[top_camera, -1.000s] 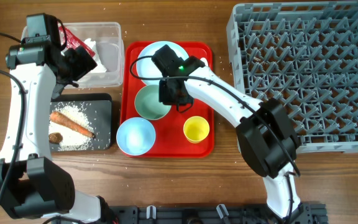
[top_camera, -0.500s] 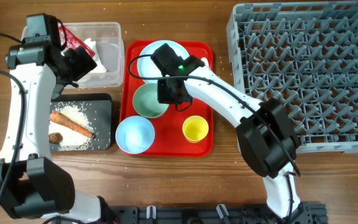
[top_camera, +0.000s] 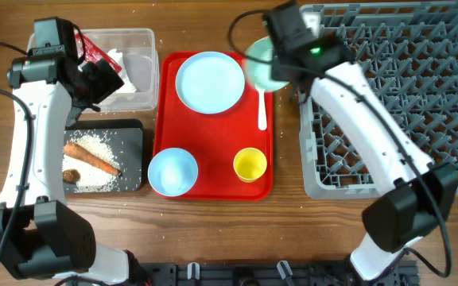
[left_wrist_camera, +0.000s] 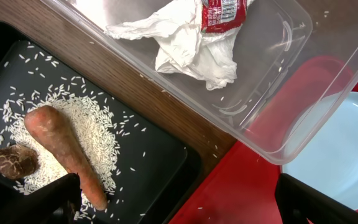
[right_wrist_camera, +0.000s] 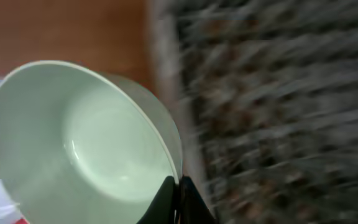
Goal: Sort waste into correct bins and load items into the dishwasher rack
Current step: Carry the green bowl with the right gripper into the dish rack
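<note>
The right tool (right_wrist_camera: 178,186) is clamped on the rim of the pale green bowl (top_camera: 259,63), its fingers pinched together over the edge. The bowl hangs at the upper centre of the overhead view, over the upper right corner of the red tray (top_camera: 163,119) and just beside the left wall of the grey rack (top_camera: 388,95). Between the tray's right edge and that wall runs only a narrow strip of bare worktop (top_camera: 213,222) – a wider band lies open along the bottom of the frame.

On the tray, the pale blue plate (top_camera: 210,82) fills the upper part, the white spoon (top_camera: 262,107) lies close along the right edge, and the pale blue bowl (top_camera: 172,171) and yellow cup (top_camera: 250,165) sit apart at the bottom.

The left tool (top_camera: 102,79) hangs at the upper left with its fingers wide apart, holding nothing, over the gap between the clear tub (top_camera: 137,48) and the black tray (top_camera: 133,159). The tub holds the white napkin (left_wrist_camera: 191,43) and red wrapper (left_wrist_camera: 222,12). The black tray carries the carrot stick (left_wrist_camera: 67,155) on scattered rice (left_wrist_camera: 98,130), with the brown lump (left_wrist_camera: 15,163) just beside it. The surface is brown wood – the rack is blurred in the right wrist view.
</note>
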Controlling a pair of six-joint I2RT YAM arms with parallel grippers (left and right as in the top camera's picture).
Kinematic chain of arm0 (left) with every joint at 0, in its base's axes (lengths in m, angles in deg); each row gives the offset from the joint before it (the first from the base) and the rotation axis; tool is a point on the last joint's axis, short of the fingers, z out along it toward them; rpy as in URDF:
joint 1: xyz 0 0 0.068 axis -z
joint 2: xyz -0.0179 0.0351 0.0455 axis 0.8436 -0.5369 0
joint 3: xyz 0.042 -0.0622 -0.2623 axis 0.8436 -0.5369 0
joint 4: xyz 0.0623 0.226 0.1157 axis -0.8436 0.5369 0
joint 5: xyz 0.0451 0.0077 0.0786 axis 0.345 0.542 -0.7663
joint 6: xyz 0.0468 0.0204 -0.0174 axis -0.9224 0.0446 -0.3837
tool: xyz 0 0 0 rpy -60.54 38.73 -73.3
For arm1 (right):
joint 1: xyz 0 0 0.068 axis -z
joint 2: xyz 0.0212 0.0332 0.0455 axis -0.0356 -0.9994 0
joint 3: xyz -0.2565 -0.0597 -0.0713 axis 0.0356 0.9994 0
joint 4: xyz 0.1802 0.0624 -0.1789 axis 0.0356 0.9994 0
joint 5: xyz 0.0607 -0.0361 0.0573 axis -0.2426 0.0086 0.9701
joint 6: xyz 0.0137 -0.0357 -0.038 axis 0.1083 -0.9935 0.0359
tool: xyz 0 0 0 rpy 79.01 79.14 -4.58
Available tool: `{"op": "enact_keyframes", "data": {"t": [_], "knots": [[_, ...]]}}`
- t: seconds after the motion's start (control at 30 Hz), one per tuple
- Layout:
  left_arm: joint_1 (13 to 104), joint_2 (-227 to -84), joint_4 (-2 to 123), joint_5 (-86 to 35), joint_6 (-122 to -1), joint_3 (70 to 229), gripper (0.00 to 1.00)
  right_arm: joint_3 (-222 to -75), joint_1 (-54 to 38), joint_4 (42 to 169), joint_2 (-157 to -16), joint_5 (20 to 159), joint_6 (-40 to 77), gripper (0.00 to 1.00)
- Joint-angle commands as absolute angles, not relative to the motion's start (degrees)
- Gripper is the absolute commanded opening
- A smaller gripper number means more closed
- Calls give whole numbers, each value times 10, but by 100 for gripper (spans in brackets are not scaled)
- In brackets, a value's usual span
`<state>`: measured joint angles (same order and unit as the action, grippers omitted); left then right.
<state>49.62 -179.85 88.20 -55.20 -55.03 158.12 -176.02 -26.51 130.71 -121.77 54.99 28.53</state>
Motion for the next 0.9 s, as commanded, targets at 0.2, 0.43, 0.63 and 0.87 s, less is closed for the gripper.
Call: {"op": "enact_keyframes", "data": {"t": [0.2, 0.43, 0.63, 0.87], "knots": [[493, -1792, 882, -560, -555, 1590, 100, -1770, -194, 956, -1233, 208, -213, 4], [493, -1792, 882, -560, -555, 1590, 100, -1770, -170, 848, -1318, 208, -365, 4], [493, -1792, 882, -560, -555, 1590, 100, -1769, -168, 845, -1379, 183, -369, 4], [493, -1792, 882, -560, -555, 1590, 100, -1761, -176, 918, -1391, 205, -293, 4]]}}
